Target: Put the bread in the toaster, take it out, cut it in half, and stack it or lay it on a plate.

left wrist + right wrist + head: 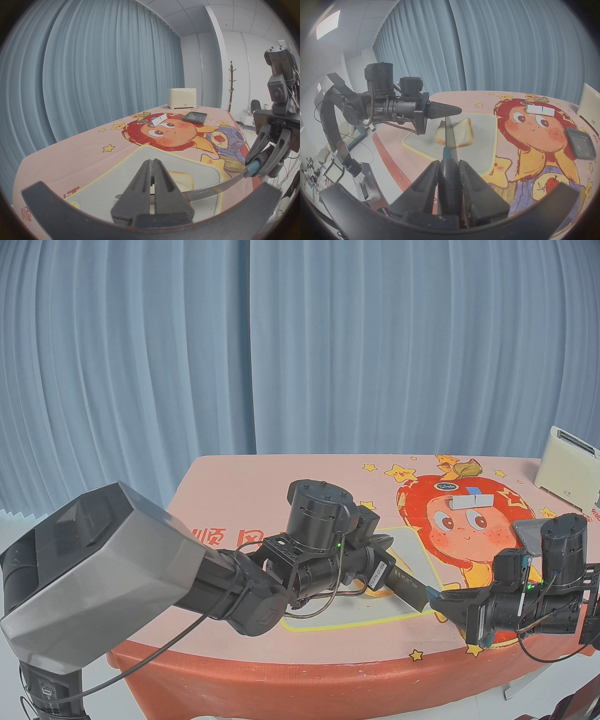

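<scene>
My right gripper (448, 164) is clamped on the blue handle of a knife (450, 137). It sits low, near the front edge of the desk (250, 490). The blade points out from the gripper and lies across the middle of the bread (462, 132). I can see bread on both sides of the blade. I cannot tell if the bread is cut all the way through.

My left gripper (456, 110) has its two fingers pressed together, with nothing between them. It points in from the other side. Its tip is just over the bread and the blade. I cannot tell if it touches them.

The bread is one slice. It lies flat on a pale cutting board (478, 150) with a yellow edge. The board lies on the front part of the desk, between my two arms.

The desk has a pink cloth with a big cartoon face on it. A small white strip (470, 499) lies on the forehead of the face. A dark tray (580, 143) sits past the face, on my right side, well apart from the board. The cream toaster (569, 468) stands at the far right corner of the desk, behind the tray. A blue curtain (312, 334) hangs behind the desk.
</scene>
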{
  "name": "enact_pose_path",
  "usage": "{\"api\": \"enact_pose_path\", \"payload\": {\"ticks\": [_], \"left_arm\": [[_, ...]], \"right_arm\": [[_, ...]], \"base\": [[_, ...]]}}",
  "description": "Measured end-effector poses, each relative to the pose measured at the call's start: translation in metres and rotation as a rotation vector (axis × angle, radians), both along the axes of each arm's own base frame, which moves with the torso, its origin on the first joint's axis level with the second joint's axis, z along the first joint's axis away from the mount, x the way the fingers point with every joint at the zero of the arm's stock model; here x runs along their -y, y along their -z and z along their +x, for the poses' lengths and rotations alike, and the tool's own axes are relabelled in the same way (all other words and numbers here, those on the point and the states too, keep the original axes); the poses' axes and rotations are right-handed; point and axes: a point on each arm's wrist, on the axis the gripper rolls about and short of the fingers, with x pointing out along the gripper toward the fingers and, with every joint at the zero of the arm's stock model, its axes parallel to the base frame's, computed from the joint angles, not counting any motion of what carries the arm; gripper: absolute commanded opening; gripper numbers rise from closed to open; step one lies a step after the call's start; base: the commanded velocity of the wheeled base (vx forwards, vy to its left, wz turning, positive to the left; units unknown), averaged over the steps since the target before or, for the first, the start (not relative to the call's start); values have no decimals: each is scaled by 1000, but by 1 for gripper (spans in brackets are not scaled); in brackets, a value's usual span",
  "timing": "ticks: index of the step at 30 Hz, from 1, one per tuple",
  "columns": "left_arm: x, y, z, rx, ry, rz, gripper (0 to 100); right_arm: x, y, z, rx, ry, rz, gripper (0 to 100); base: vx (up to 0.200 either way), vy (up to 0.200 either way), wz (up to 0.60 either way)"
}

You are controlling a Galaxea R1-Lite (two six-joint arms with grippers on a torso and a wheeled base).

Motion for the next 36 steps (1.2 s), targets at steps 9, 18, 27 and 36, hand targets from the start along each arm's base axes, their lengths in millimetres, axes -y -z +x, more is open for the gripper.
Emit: {"api": "enact_pose_path", "payload": {"ticks": [9,18,27,36], "left_arm": [[6,-15,3,24,1,-28,0],[4,-14,1,28,4,-29,0],[2,-7,2,19,1,-17,0],[4,-9,3,24,2,-20,0]], "right_arm": [[-1,-4,1,18,1,13,0],[-2,-9,2,32,1,24,0],[0,-3,0,8,1,8,0],[0,2,0,-7,-1,-1,0]], "base": [[0,0,0],[0,0,0],[0,0,0],[0,0,0]]}}
